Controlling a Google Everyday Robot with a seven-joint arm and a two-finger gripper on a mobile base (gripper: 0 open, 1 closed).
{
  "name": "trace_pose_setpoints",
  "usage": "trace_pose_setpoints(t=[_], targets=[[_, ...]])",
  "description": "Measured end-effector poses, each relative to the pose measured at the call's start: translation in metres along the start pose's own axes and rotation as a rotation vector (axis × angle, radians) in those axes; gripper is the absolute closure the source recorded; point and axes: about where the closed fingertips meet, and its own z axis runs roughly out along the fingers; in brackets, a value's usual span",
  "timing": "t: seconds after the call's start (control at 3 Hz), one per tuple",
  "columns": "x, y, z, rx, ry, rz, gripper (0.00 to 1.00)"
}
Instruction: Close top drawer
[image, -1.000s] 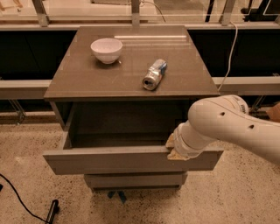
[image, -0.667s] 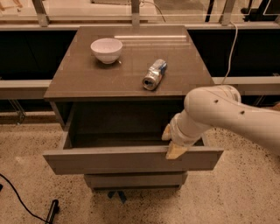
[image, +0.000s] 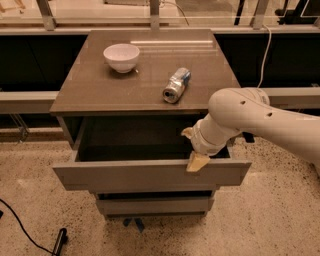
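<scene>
While the top drawer (image: 150, 175) stands pulled well out of the desk (image: 90, 95), I have the gripper (image: 192, 147) at its front panel, right of centre.
Gripper is spread wide and holds nothing: one fingertip (image: 196, 162) sits on the panel's top edge, the other hangs over the box interior. My read is that this sets up a straight push inward. White bowl (image: 121, 56) and tipped can (image: 176, 85) lie on the desk, clear of the drawer's path.

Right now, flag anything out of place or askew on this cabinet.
The can lies on its side on the cabinet top, so it could roll. The top drawer stands pulled out, the gripper at its front edge. Nothing else looks odd.
</scene>
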Motion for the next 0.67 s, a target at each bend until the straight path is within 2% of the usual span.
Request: trace_pose_setpoints(t=[0.33,0.67], targets=[[-0.003,-0.009,-0.013,0.033,-0.03,-0.008,0.0],[-0.01,-0.004,-0.039,0.076,-0.048,-0.024,0.0]])
